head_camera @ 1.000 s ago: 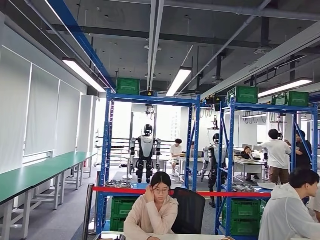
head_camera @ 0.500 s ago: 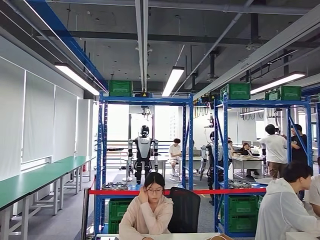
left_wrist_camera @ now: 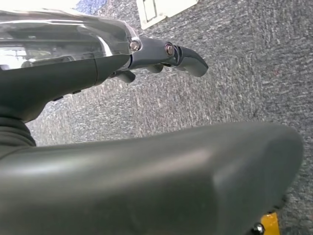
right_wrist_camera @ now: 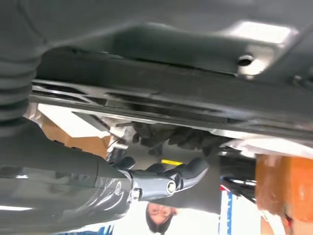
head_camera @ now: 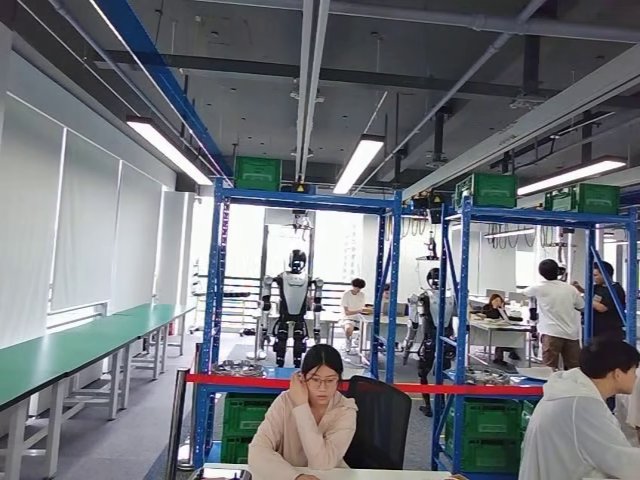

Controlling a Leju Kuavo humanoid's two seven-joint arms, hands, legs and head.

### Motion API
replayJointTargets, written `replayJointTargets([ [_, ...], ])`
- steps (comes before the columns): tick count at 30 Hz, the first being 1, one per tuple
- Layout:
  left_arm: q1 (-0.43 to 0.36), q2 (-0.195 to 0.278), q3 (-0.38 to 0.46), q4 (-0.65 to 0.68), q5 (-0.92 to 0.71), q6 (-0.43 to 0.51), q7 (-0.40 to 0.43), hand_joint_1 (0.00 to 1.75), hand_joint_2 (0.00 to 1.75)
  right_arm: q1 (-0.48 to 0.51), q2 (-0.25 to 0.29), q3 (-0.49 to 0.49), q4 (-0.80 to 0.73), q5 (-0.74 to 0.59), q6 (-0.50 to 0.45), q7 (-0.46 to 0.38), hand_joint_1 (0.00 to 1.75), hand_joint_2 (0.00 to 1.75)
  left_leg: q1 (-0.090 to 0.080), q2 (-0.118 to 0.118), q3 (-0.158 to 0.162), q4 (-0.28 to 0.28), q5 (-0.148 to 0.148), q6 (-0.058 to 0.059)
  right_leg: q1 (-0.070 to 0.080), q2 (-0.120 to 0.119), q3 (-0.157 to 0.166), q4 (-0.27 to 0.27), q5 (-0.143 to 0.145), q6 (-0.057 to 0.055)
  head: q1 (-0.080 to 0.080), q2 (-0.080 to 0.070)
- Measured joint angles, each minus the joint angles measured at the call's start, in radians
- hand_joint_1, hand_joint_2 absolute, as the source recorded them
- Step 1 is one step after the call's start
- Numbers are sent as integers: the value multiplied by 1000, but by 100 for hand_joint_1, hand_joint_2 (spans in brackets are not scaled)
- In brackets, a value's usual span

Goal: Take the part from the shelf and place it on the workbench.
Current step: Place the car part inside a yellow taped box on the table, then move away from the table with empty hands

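Shelves are standing well ahead of you, behind a seated person, and the part is too small to pick out. Your left hand and right hand are hanging empty, fingers apart. Keep walking steadily, skirting the table.

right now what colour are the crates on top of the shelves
Green crates sit on top of the blue shelves; clearest in the head view.

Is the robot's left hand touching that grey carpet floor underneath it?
Apart. In the left wrist view the left hand hangs in the air with its fingers stretched out over the grey carpet floor, holding nothing; the carpet lies well beyond them.
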Motion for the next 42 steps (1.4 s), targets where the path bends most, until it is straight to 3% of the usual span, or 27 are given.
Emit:
replayJointTargets([
  [1,0,1,0,0,-1,0,2,0,0,8,-16,-5,-33,-41,16,-21,0,0,-1,0,1,0,-1,1,0,0,-3,1,12,-1,0,0],
  [2,1,1,1,0,-2,0,3,0,0,20,-29,-15,-73,-90,32,-45,0,0,-2,-1,2,0,-2,1,1,0,13,-37,40,-5,0,0],
  [4,0,1,1,0,-2,0,3,0,0,58,-47,-56,-176,-210,69,-91,0,0,-3,-2,5,-1,-4,0,8,0,78,-175,107,-19,0,0],
  [5,-1,0,2,0,-2,-1,2,0,0,87,-48,-87,-237,-285,96,-112,0,0,-3,-2,5,-1,-5,-2,12,0,105,-232,126,-26,0,0],
  [6,-1,0,2,0,-2,-2,1,0,0,123,-44,-124,-302,-374,134,-128,0,0,-2,-3,5,-2,-6,-5,17,-1,121,-267,133,-32,0,0],
  [8,1,-1,5,0,-1,-5,-4,0,0,206,-21,-209,-442,-588,237,-145,0,0,1,-3,6,-7,-7,-15,22,-1,128,-285,131,-39,0,0],
  [10,2,-2,9,0,3,-10,-9,0,0,281,22,-300,-581,-801,369,-152,0,0,1,-3,6,-1,-20,-23,18,-4,134,-297,135,-46,0,0],
  [12,1,-3,16,0,12,-15,-12,0,0,343,81,-393,-695,-963,519,-154,0,0,0,-2,-22,68,-69,-27,13,-7,142,-307,137,-54,0,0],
  [14,1,-4,25,0,22,-17,-13,0,0,402,151,-480,-788,-1065,645,-156,0,0,-1,-2,-81,197,-130,-32,13,-8,144,-307,135,-58,0,0],
  [15,2,-4,29,0,26,-17,-13,0,0,432,184,-517,-831,-1092,687,-156,0,0,0,-2,-103,244,-143,-36,13,-8,145,-307,134,-58,0,0],
  [16,2,-4,33,0,29,-16,-14,0,0,460,214,-548,-873,-1107,718,-156,0,0,1,-2,-109,256,-138,-39,12,-8,145,-306,134,-58,0,0],
  [17,2,-4,36,0,30,-16,-14,0,0,485,238,-572,-913,-1113,739,-156,0,0,3,-1,-95,228,-113,-42,11,-7,146,-304,133,-56,0,0],
  [20,0,-4,46,0,36,-10,-15,0,0,548,297,-619,-1018,-1100,790,-156,0,0,7,-2,-5,46,-29,-44,10,-1,142,-284,125,-44,0,0],
  [22,-1,-4,52,0,40,-5,-16,0,0,579,328,-634,-1074,-1086,815,-156,0,0,4,-3,15,5,-19,-37,11,2,136,-272,123,-35,0,0],
  [25,-2,-4,57,0,41,-3,-17,0,0,617,360,-645,-1132,-1069,837,-156,0,0,1,-1,13,4,-8,-18,8,3,133,-265,115,-23,0,0],
  [27,-4,-5,59,0,41,-2,-19,0,0,634,375,-650,-1159,-1062,844,-156,0,0,2,3,6,2,0,-5,5,1,114,-205,57,-14,0,0],
  [29,-5,-5,60,0,41,-1,-22,0,0,651,388,-652,-1177,-1053,846,-156,0,0,-1,6,-5,2,8,3,1,0,75,-77,-29,-7,0,0],
  [30,-5,-5,60,0,41,0,-23,0,0,661,393,-653,-1183,-1048,847,-156,0,0,-3,8,-11,2,13,5,0,0,62,-22,-56,-6,0,0],
  [31,-5,-5,61,0,41,0,-24,0,0,670,398,-653,-1187,-1043,846,-156,0,0,-6,9,-17,2,18,6,0,0,65,2,-65,-6,0,0],
  [32,-5,-5,61,0,41,1,-24,0,0,677,402,-653,-1190,-1035,842,-156,0,0,-9,9,-24,2,24,6,0,0,89,-17,-55,-10,0,0],
  [33,-5,-6,61,0,41,2,-24,0,0,683,405,-653,-1194,-1025,836,-156,0,0,-11,9,-30,2,30,6,1,1,131,-73,-32,-15,0,0],
  [35,-5,-8,62,0,40,4,-24,0,0,689,412,-650,-1204,-995,812,-156,0,0,-15,9,-39,2,42,3,9,0,234,-227,9,-32,0,0],
  [36,-4,-10,62,0,40,5,-25,0,0,692,414,-648,-1210,-979,798,-156,0,0,-14,9,-41,0,48,-1,14,-1,268,-281,21,-37,0,0],
  [37,-4,-12,63,0,40,6,-25,0,0,695,416,-646,-1215,-964,783,-156,0,0,-12,9,-41,-2,55,-7,19,-2,285,-312,26,-41,0,0],
  [40,-3,-13,69,0,40,9,-26,0,0,705,415,-634,-1220,-920,728,-156,0,0,-5,9,-46,-7,64,-25,24,-5,278,-333,52,-51,0,0],
  [42,0,-14,71,0,41,10,-27,0,0,711,412,-621,-1218,-893,684,-156,0,0,-6,8,-63,37,4,-30,20,-10,259,-344,79,-65,0,0],
])
